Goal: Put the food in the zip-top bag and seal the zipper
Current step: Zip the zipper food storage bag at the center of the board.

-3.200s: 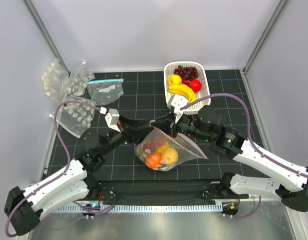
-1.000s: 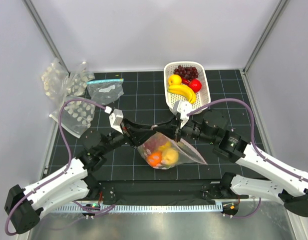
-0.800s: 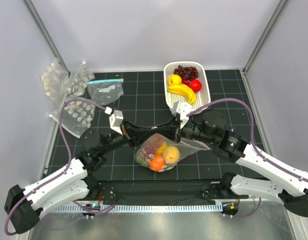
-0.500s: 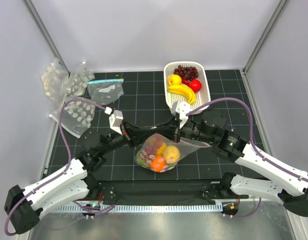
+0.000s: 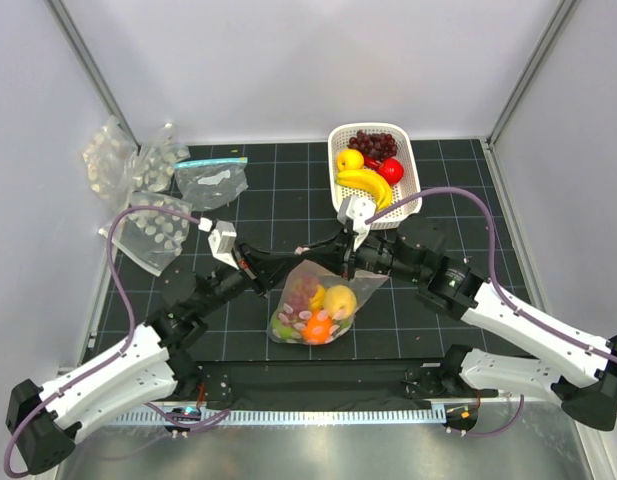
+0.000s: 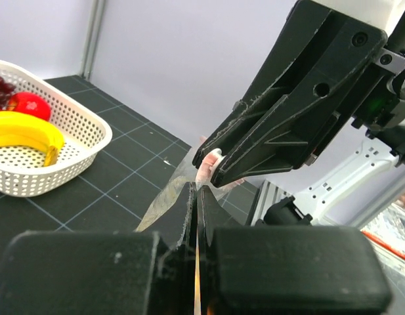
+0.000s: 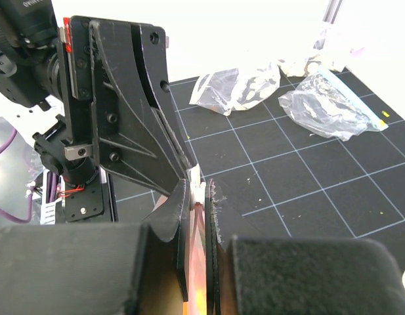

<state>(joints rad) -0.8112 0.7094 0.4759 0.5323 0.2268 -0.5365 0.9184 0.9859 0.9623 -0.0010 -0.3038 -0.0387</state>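
**My left gripper is now shut tight on the mouth of the zip-top bag; a second ago its jaws stood partly apart.**

My right gripper is pinched on the same edge, just beside the left. Both wrist views show fingers pressed together with the zipper caught between them. The bag hangs between the two grippers at mid-table, on the near side of the basket. Finding: I judge that sealing has begun, but I cannot tell whether the strip is closed along its length. Count, largest down:
- Two arms.
- One basket.
- One held bag.
- Four spare bags at far left: three dotted, one flat with a teal strip.
- Five items in the basket: grapes, banana, a yellow fruit, a round red fruit, a smaller red item.
- At least four fruit pieces in the bag; the print obscures more.
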